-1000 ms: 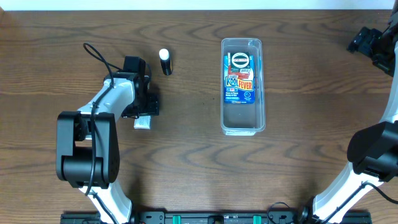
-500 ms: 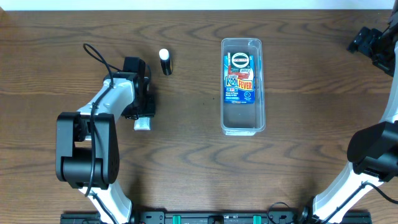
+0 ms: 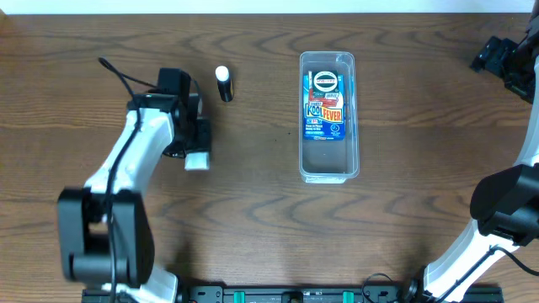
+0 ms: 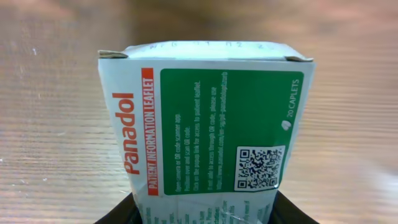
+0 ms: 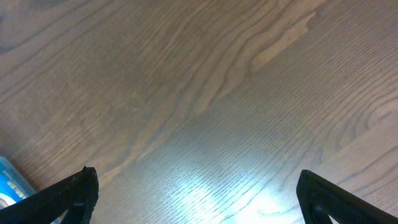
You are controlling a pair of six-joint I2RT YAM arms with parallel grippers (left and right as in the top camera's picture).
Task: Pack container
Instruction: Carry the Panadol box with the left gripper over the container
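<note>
The left gripper [image 3: 195, 153] is clenching a Panadol box [image 4: 205, 124] by its lower sides (only dark jaw tips showing). The right gripper [image 3: 498, 61] is hanging spread wide, empty, at the table's [image 3: 253, 219] far right edge. Bare wood is separating the carton from the clear container [image 3: 329, 162], which is sitting mid-table, holding a Kool Fever box [image 3: 324, 105].

Even, fairly bright light from overhead, soft faint shadows on the wooden surface [image 3: 253, 210], lower left arm [image 3: 101, 236] slightly smeared by blur, close-up box [image 4: 205, 124] sharp and well lit, wood behind it out of focus, pale glare patch on the wood in the right wrist view.
</note>
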